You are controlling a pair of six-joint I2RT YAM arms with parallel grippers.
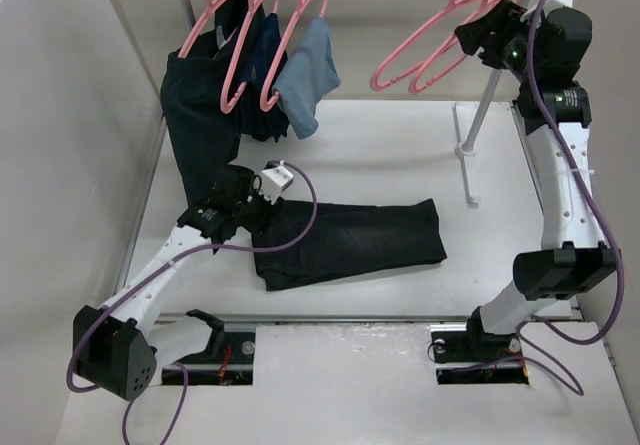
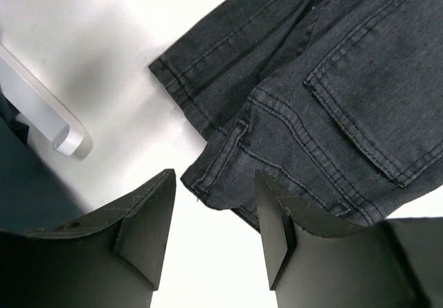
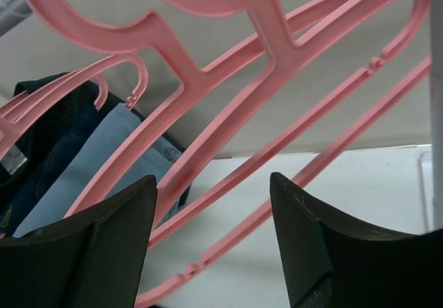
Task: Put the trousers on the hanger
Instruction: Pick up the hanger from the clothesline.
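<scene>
Black cloth with stitched seams: the trousers lie folded flat on the table. In the top view their long axis runs roughly from 9 to 3 o'clock, with the waist end at 9. The left gripper is by far the nearer of the two. It sits right over that waist end, so the rest of the garment stretches away from it toward 3 o'clock.

In its wrist view the jaws stand part open and hold nothing. A waistband corner lies at 12 o'clock, just ahead of the gap rather than inside it (whether a finger already touches the cloth, I cannot tell). The pick likely turns on easing forward and down onto that corner.

The right gripper is up at 1 o'clock, well apart from the trousers, at the pink hanger. Its jaws are also part open, and the hanger's bars cross the gap unpinched.
</scene>
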